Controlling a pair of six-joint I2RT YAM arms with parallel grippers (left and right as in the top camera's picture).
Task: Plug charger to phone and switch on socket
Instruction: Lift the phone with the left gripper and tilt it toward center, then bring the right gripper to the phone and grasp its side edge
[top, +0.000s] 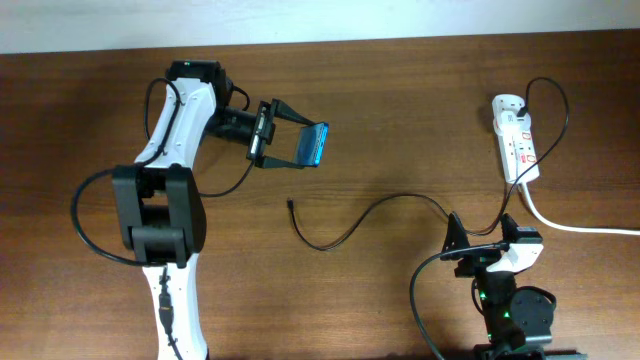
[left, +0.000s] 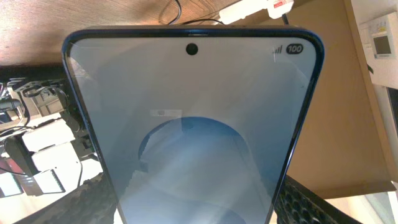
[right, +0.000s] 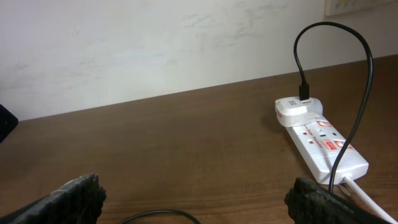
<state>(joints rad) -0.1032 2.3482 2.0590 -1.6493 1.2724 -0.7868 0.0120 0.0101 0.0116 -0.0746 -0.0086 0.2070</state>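
My left gripper (top: 300, 135) is shut on the phone (top: 314, 145), a slim phone with a blue screen, and holds it lifted above the table at the upper middle. The phone's screen (left: 193, 124) fills the left wrist view. The charger, a thin black cable (top: 370, 210), lies curved across the table's middle, with its small plug tip (top: 289, 205) free on the wood below the phone. Its other end sits in a white adapter on the socket (top: 516, 140), a white power strip at the far right, also in the right wrist view (right: 320, 140). My right gripper (top: 482, 232) is open and empty near the front edge.
The strip's thick white cord (top: 580, 226) runs off the right edge. The black cable loops above the strip (right: 348, 68) and passes close by my right gripper's right finger. A pale wall stands behind the table's far edge.
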